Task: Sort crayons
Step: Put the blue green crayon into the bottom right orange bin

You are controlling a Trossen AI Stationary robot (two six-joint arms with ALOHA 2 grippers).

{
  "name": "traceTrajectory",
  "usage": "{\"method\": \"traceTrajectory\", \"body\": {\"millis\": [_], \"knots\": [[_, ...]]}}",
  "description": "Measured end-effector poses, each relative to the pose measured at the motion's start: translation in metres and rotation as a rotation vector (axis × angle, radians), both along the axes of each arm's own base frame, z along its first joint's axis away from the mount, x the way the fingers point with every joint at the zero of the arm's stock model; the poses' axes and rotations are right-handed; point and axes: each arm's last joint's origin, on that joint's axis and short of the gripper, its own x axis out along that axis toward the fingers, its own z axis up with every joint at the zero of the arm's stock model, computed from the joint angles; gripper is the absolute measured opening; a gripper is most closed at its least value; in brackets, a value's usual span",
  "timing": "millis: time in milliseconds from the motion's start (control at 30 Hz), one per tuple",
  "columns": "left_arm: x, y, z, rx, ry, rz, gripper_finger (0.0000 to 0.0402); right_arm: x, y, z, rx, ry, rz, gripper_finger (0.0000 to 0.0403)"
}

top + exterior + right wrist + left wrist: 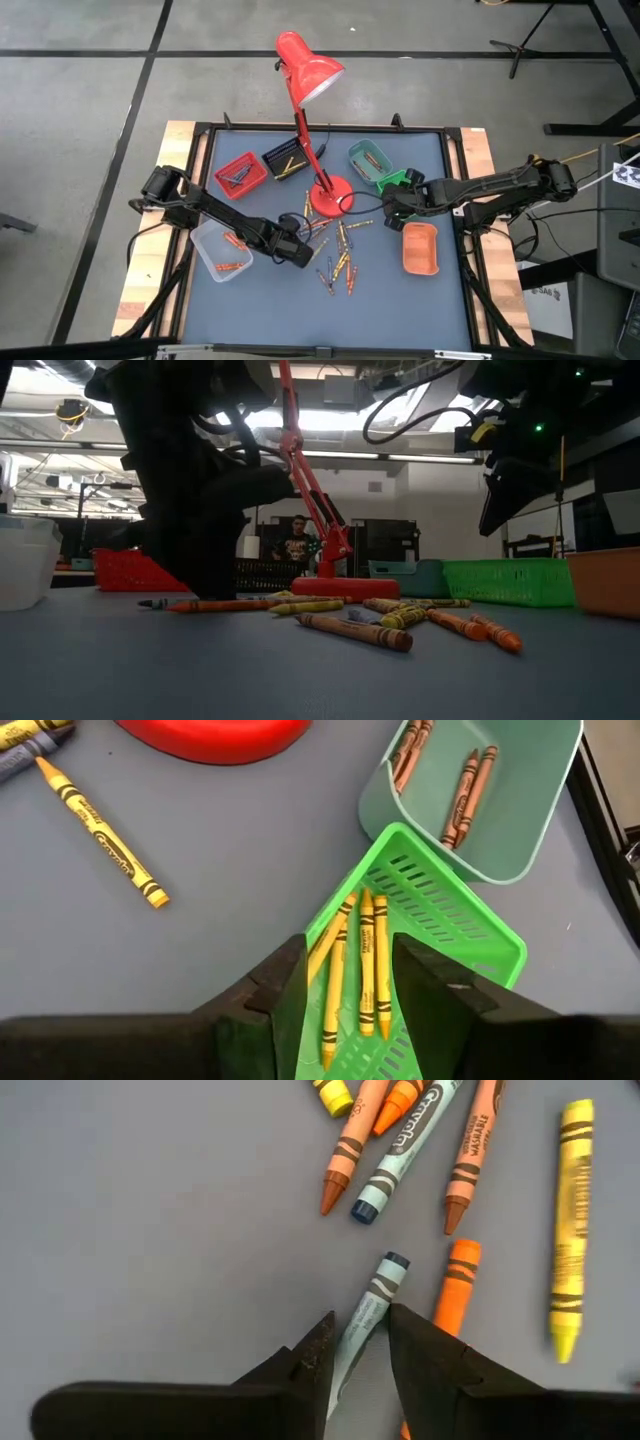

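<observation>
Several crayons (335, 250) lie loose on the blue-grey mat in front of the lamp. My left gripper (303, 252) is low over their left side. It is closing, with one finger on each side of a blue-grey crayon (375, 1302) that lies flat on the mat. My right gripper (392, 206) is open and empty, just above the green tray (430, 930). That tray holds four yellow crayons (365, 965). The teal tray (500, 810) beside it holds brown-orange crayons. My left gripper comes down from above, and its fingers (320, 1355) lie along the blue-grey crayon's wrapped end (352, 1342). That end runs close to one finger and stands apart from the other. I cannot tell whether the near finger touches it. The crayon lies on the mat.
A red desk lamp stands with its base (330, 196) mid-table, its arm leaning over the far side. A red tray (240, 173) and a black tray (285, 160) are at the far left. A clear tray (222, 250) is at the left and an orange tray (420, 247) at the right.
</observation>
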Motion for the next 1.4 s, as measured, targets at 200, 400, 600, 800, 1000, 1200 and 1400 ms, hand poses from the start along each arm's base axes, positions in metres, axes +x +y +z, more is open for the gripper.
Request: {"method": "traceTrajectory", "body": {"millis": [200, 400, 600, 800, 1000, 1200, 1400], "knots": [[0.0, 0.0, 0.0, 0.019, 0.014, -0.047, 0.0046, 0.001, 0.0, 0.0, 0.017, -0.006, 0.005, 0.0145], [0.0, 0.0, 0.0, 0.042, 0.019, -0.08, 0.0008, 0.01, 0.004, 0.002, 0.128, -0.096, 0.044, 0.0145], [0.001, 0.003, 0.001, 0.084, 0.021, -0.131, 0.0007, 0.023, 0.009, 0.009, 0.243, -0.238, 0.137, 0.0145], [0.008, 0.012, 0.006, 0.109, -0.034, -0.16, 0.0004, 0.034, 0.014, 0.016, 0.332, -0.357, 0.258, 0.0145], [0.026, 0.018, 0.023, 0.165, -0.223, -0.212, 0.0002, 0.039, 0.016, 0.021, 0.38, -0.425, 0.303, 0.0145], [0.044, 0.021, 0.05, 0.291, -0.468, -0.311, 0.0002, 0.04, 0.016, 0.022, 0.386, -0.439, 0.311, 0.0145], [0.057, 0.022, 0.078, 0.481, -0.675, -0.39, 0.0001, 0.044, 0.019, 0.027, 0.43, -0.49, 0.406, 0.0145]]}}
